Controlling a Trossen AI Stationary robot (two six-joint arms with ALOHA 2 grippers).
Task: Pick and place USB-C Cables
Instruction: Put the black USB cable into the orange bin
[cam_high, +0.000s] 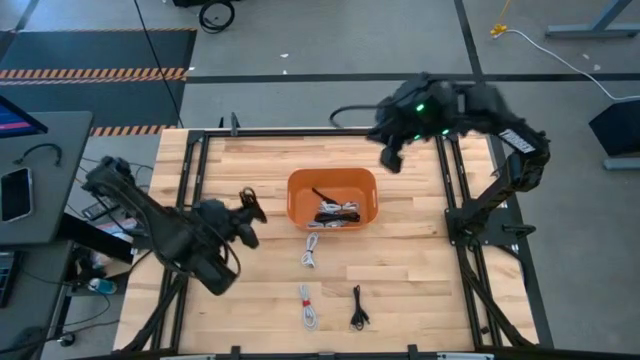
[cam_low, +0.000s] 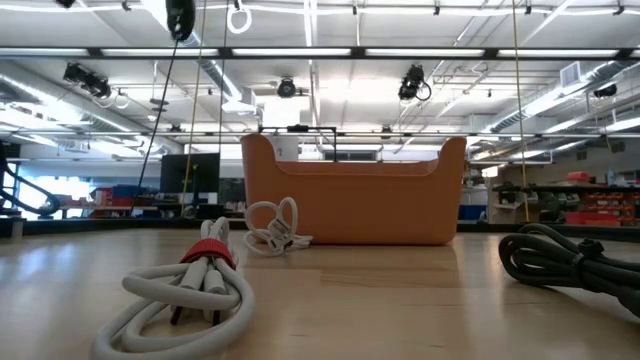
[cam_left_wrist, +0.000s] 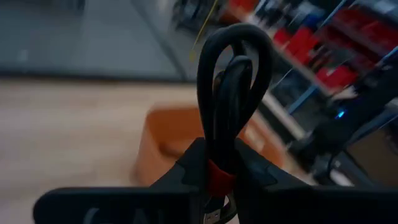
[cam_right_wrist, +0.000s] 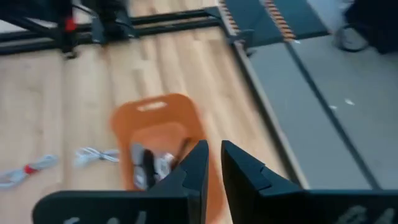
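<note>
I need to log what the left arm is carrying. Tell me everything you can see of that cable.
The black cable is a small coiled bundle bound by a red band, its rubbery loops standing up past the fingers. The left gripper is shut on it at the band, holding it above the table, left of the orange bin.

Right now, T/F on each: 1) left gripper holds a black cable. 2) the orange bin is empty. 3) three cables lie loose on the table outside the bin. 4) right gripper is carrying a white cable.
1) True: the left gripper is shut on a black cable with a red band.
2) False: the orange bin already holds several cables.
3) True: two white cables and one black cable.
4) False: the right gripper is empty, up above the bin's far side.
</note>
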